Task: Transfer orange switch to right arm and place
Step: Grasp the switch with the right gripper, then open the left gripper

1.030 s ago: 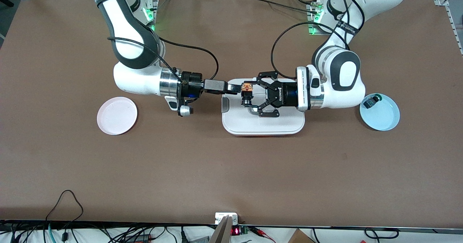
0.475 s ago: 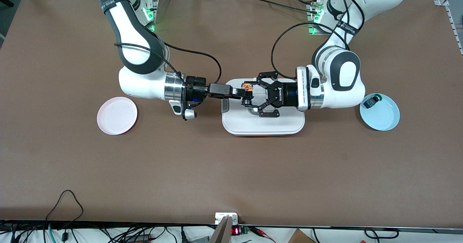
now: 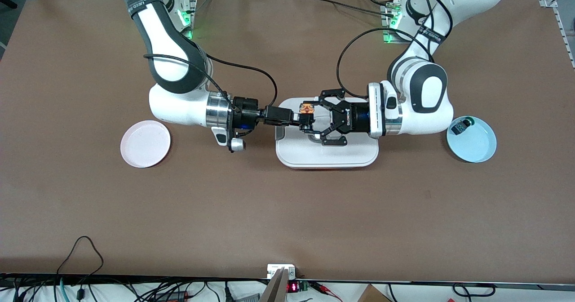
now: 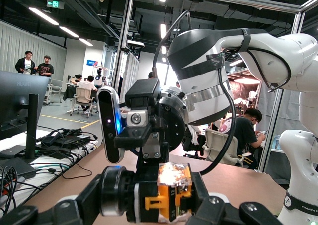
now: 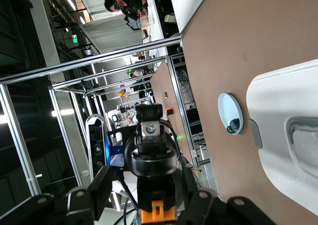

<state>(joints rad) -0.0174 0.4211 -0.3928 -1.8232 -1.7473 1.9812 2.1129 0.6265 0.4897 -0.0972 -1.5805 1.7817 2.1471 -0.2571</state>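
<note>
The orange switch hangs in the air over the white tray, and my left gripper is shut on its two ends. In the left wrist view the switch shows a clear cap, an orange band and a black round end. My right gripper has come in from the right arm's end of the table, and its fingers stand on either side of the switch's black body. In the right wrist view the switch sits between the fingers of the right gripper, which is open, with a gap showing at one finger.
A pink plate lies toward the right arm's end. A light blue plate toward the left arm's end holds a small black part with a green-blue top. Cables trail from both wrists.
My right gripper has moved toward the left arm's end until its fingers bracket the switch, and they have narrowed. The left arm has held still with the switch.
</note>
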